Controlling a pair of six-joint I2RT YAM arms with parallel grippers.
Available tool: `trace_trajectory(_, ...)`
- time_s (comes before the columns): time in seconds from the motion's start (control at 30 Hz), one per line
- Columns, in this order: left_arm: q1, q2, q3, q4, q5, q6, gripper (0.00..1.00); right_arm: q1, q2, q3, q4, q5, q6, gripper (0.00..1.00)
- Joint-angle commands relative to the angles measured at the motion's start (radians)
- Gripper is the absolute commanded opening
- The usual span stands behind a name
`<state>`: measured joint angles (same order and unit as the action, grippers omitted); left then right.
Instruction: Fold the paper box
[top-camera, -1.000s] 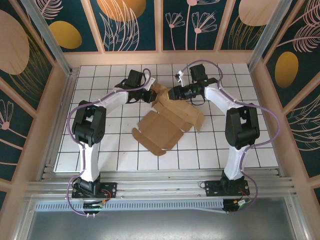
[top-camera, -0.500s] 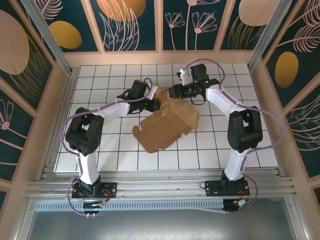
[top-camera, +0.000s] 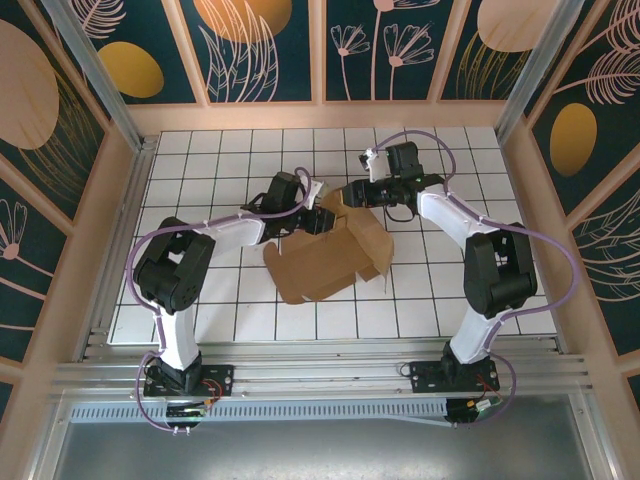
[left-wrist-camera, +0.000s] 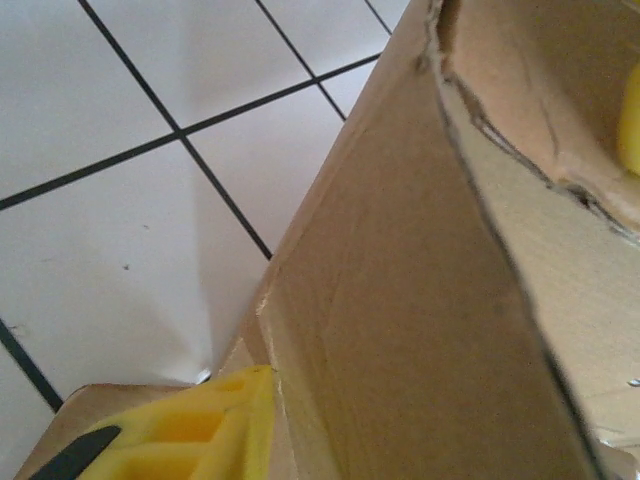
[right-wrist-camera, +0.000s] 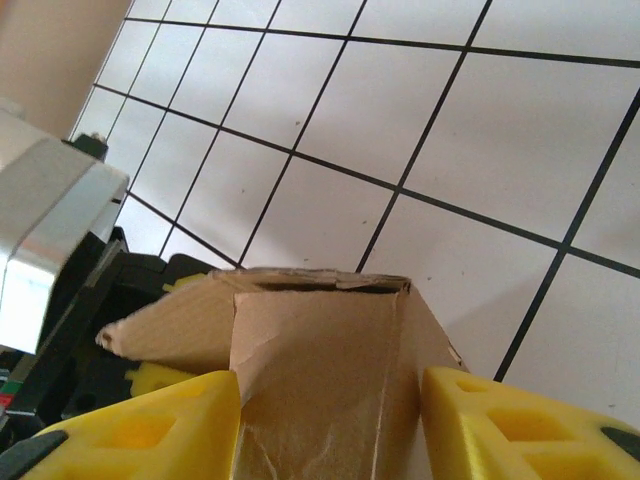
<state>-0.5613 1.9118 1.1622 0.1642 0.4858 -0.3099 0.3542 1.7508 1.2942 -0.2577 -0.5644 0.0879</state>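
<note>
Right gripper (right-wrist-camera: 330, 410): fingers half-parted, clamped on a raised flap of the paper box (top-camera: 325, 260). Left gripper (top-camera: 316, 207): fingers straddle a box wall; gripping or released, cannot tell. Count: one box, middle of the table (top-camera: 200, 160); two grippers.

Paper box (left-wrist-camera: 400, 330) cropped up close, hold of left end effector (top-camera: 319, 214) hidden

I see my plain brown cardboard paper box (top-camera: 325, 260) near the middle of the white gridded table (top-camera: 200, 150), partly folded: its near panel lies flat on the tiles, the far flaps are raised and bent over it, and one edge looks ragged
</note>
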Motion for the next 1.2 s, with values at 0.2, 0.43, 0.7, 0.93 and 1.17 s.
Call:
trace_trajectory(0.2,-0.006,-0.059,-0.075,0.075,0.026,0.024,0.48,0.006,-0.016,-0.032,0.025,-0.009,-0.040,0.51)
trace_trajectory(0.43,-0.006,-0.151,-0.168,0.115,-0.002,0.081,0.55,0.036,-0.062,-0.113,0.035,0.044,-0.097,0.49)
trace_trajectory(0.7,-0.006,-0.283,-0.247,0.096,-0.006,0.200,0.59,0.037,-0.079,-0.112,0.018,0.054,-0.099,0.49)
trace_trajectory(0.93,0.002,-0.502,-0.339,0.084,-0.232,0.339,0.57,0.037,-0.073,-0.087,-0.003,0.051,-0.106,0.49)
trace_trajectory(1.17,0.112,-0.405,-0.322,0.055,-0.180,0.493,0.64,0.038,-0.067,-0.077,-0.013,0.034,-0.105,0.49)
